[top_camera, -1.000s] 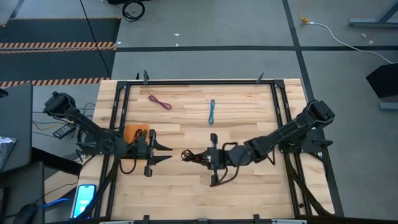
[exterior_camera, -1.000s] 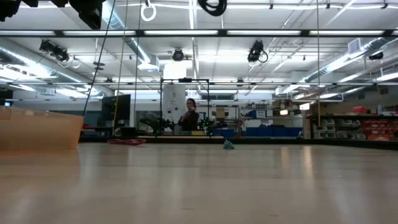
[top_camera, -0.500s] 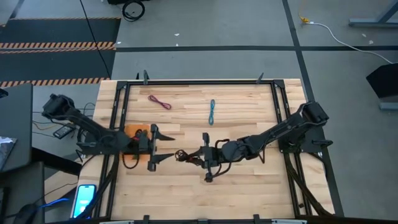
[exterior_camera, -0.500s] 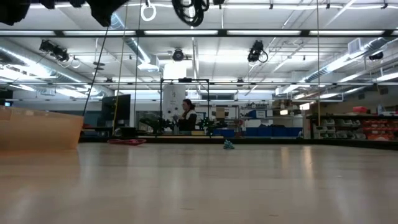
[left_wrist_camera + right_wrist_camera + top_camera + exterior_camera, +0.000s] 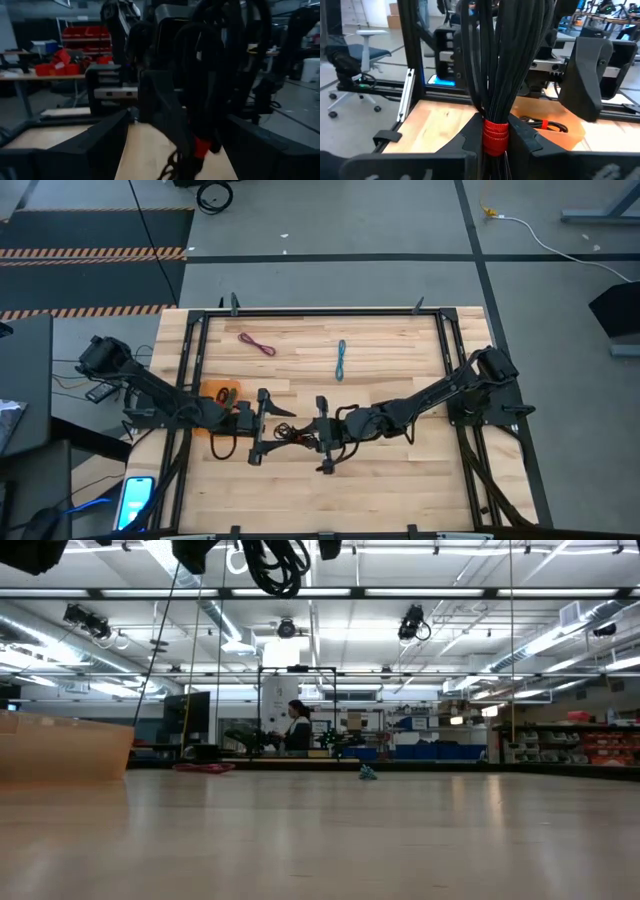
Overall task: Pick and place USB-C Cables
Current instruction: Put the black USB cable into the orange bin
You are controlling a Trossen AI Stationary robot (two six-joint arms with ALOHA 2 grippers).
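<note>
Right gripper: you have it clamped on a black coil with a red tie, raised mid-table.
Left gripper: spread apart, facing the coil.
Orange bin: one black coil inside.
Left to do: maroon cable and teal-blue cable lie at the far edge.

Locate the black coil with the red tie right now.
In the high view the black coil hangs mid-table, pinched in the right gripper, just beside the left gripper. The orange bin sits further left.

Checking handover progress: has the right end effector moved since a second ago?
Yes. In the high view the right end effector, shut on the black cable coil, has travelled leftward, further from the teal cable, towards the left end effector.
</note>
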